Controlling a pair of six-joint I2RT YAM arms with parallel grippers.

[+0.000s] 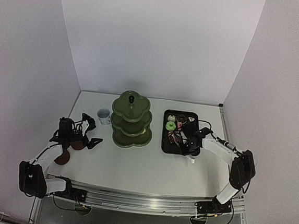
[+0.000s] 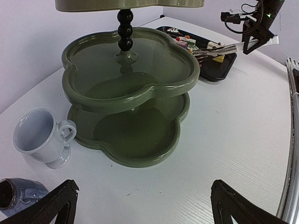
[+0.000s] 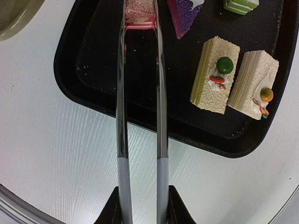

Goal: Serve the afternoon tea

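1. Left gripper (image 2: pixel 144 186): jaws wide open, holding nothing. It hovers nr the left edge of the table (image 1: pixel 144 169), facing the stand (image 2: pixel 131 84).
2. Right gripper (image 3: pixel 141 207): jaws closed on the tongs (image 3: pixel 161 116) handles, over the near edge of the tray (image 3: pixel 93 56).
3. Tongs tips sit either side of the pink cake (image 3: pixel 140 10) on the tray and look pinched on it.
4. Other cakes (image 3: pixel 215 74) are also on the tray, incl. a purple slice and two sponge blocks side by side.
5. Tray sits twd the far right corner, just right of the stand.
6. Stand is upright mid-table, twd the far edge.
7. White cup (image 2: pixel 39 135) is upright just left of the stand; blue cup (image 2: pixel 18 193) is nearer the left edge.
8. Two coasters (image 1: pixel 61 158) lie nr the left edge, one partly under the left gripper.
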